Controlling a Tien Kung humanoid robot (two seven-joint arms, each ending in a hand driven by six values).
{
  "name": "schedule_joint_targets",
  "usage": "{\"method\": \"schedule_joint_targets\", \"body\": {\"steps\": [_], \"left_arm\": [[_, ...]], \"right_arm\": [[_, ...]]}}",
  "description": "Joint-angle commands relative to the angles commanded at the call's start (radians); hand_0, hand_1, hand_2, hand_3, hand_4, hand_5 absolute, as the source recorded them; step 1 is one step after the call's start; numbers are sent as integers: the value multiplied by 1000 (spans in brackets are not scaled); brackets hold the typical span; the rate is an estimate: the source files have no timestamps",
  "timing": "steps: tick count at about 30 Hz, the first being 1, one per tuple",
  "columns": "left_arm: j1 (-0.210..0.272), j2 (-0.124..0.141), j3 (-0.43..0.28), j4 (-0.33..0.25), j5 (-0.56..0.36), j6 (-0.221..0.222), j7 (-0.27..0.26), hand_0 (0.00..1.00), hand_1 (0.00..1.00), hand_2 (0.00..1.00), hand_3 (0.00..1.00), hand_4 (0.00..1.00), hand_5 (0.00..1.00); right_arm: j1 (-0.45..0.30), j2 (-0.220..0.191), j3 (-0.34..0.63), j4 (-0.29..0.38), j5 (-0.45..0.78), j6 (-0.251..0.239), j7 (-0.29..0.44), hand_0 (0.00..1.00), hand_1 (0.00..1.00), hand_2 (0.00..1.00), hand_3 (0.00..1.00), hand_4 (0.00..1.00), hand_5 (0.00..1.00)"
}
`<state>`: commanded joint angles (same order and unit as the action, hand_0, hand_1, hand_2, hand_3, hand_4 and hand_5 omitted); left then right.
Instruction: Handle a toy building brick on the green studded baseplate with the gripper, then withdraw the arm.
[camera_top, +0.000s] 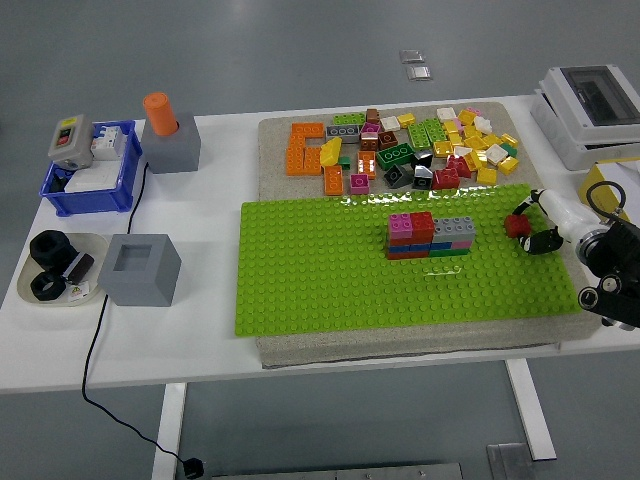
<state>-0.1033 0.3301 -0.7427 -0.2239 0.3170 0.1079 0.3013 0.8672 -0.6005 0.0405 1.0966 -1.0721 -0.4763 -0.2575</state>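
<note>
The green studded baseplate (320, 270) lies on a grey mat in the middle of the table. A small wall of stacked bricks (430, 236) in pink, red, grey, blue and green stands near the plate's centre. My right hand (528, 228) reaches in from the right edge over the plate's right end. Its white and black fingers are curled around a small red brick (516, 225), which sits at or just above the studs; I cannot tell whether it touches them. The left arm is out of sight.
Several loose bricks (440, 150) and orange bricks (308, 148) lie behind the plate. At left are a blue bin (88, 190), a grey block with an orange cylinder (170, 140), a hollow grey block (140, 268) and a dish of black nuts (50, 265). A white box (595, 115) sits far right.
</note>
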Motion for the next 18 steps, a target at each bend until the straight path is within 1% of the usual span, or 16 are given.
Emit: {"method": "schedule_joint_targets", "body": {"steps": [3, 4, 7, 15, 18], "left_arm": [[1, 0, 0, 0, 0, 0, 1, 773, 728, 709, 822, 821, 539], [1, -1, 0, 0, 1, 0, 1, 773, 728, 708, 822, 821, 539], [0, -1, 0, 1, 2, 0, 0, 773, 728, 708, 822, 821, 539], [2, -2, 1, 1, 0, -1, -1, 774, 728, 709, 822, 821, 539], [3, -1, 2, 1, 0, -1, -1, 774, 728, 709, 822, 822, 539]], "right_arm": [[-2, -10, 40, 28, -29, -10, -9, 811, 956, 952, 550, 585, 2], [-2, -13, 54, 39, -41, -13, -13, 809, 955, 947, 545, 556, 2], [-9, -22, 106, 79, -87, -24, -25, 809, 955, 947, 545, 556, 2], [-54, -43, 221, 177, -184, -41, -50, 807, 951, 944, 545, 545, 2], [-76, -61, 246, 233, -211, -41, -66, 805, 950, 945, 544, 546, 2]]}}
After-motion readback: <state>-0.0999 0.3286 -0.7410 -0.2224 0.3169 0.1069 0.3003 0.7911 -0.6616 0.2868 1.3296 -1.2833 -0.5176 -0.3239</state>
